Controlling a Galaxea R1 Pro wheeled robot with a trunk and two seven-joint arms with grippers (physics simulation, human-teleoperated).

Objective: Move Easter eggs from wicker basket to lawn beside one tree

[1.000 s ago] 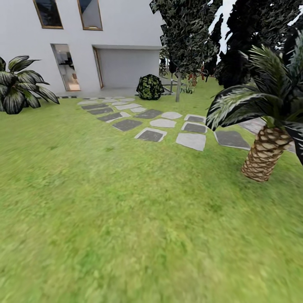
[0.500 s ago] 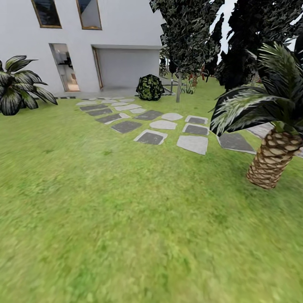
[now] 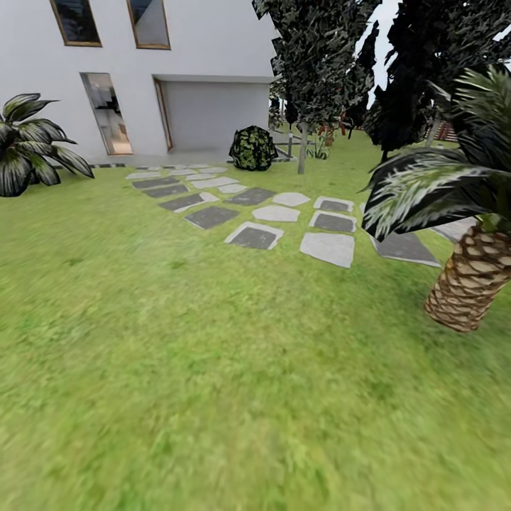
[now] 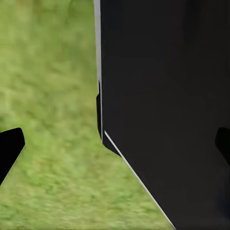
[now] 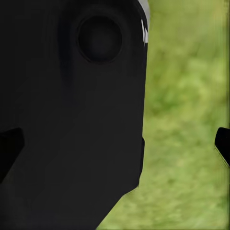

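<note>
Robot in transit across the lawn. A grey-trunked tree stands at 12 o'clock, beyond the stepping stones; a palm at 3 o'clock. Both pincers' fingertips sit wide apart, open, empty. Eggs and basket unlocated; eggs likely light, smooth, fragile: grasp mid-body.

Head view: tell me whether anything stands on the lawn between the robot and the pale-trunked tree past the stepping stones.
Nothing upright blocks the straight line. Open lawn leads to flat stepping stones, then to the tree. The palm stands off to the right, and a round bush sits just left of the trunk.
</note>
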